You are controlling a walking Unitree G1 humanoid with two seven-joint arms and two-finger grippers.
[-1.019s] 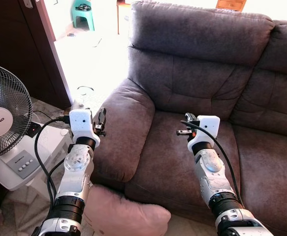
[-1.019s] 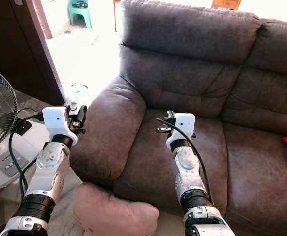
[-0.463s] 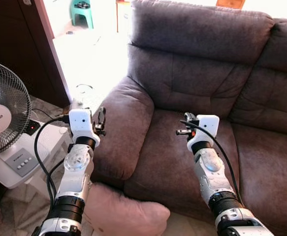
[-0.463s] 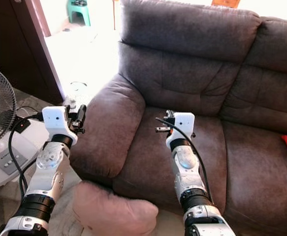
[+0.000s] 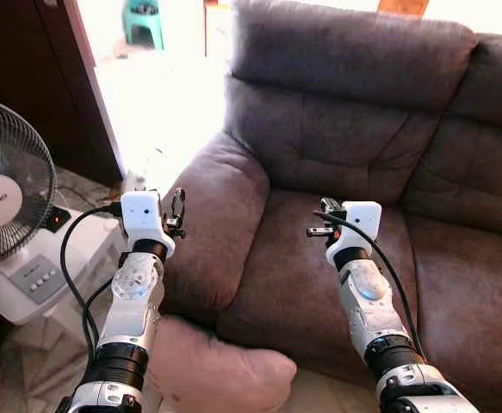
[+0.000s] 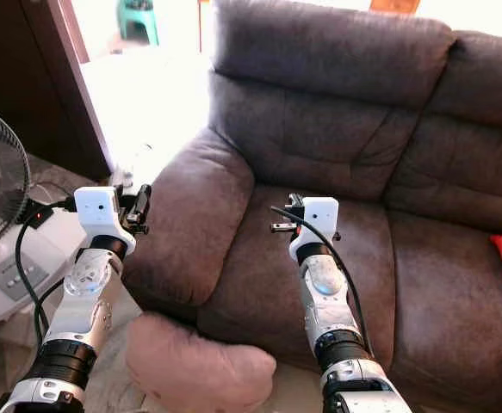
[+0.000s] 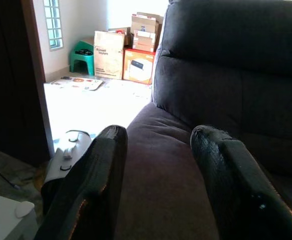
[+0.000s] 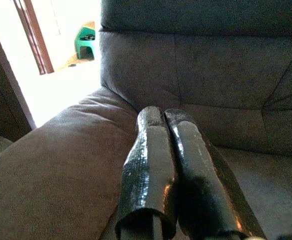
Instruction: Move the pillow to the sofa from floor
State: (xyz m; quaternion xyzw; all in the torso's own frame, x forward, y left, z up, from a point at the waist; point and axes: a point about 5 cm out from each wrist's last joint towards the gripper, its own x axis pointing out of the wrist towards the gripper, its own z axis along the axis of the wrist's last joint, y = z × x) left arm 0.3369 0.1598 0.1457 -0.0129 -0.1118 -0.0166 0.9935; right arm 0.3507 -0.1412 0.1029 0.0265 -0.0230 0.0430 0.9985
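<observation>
While on the floor, pink pillow [image 5: 220, 374] beside brown sofa [image 5: 354, 129].

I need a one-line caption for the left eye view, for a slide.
Both grippers raised before the brown sofa, pink pillow on the floor below, fan at left.

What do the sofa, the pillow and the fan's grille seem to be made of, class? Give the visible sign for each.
Sofa: probably suede-like microfibre, matt brown; its nap shows mottled lighter and darker patches.
Pillow: likely soft woven cloth, dull pink; it sags and creases on the floor.
Fan grille: looks like thin metal wire, dark and slightly glossy, though coated plastic is possible.
</observation>
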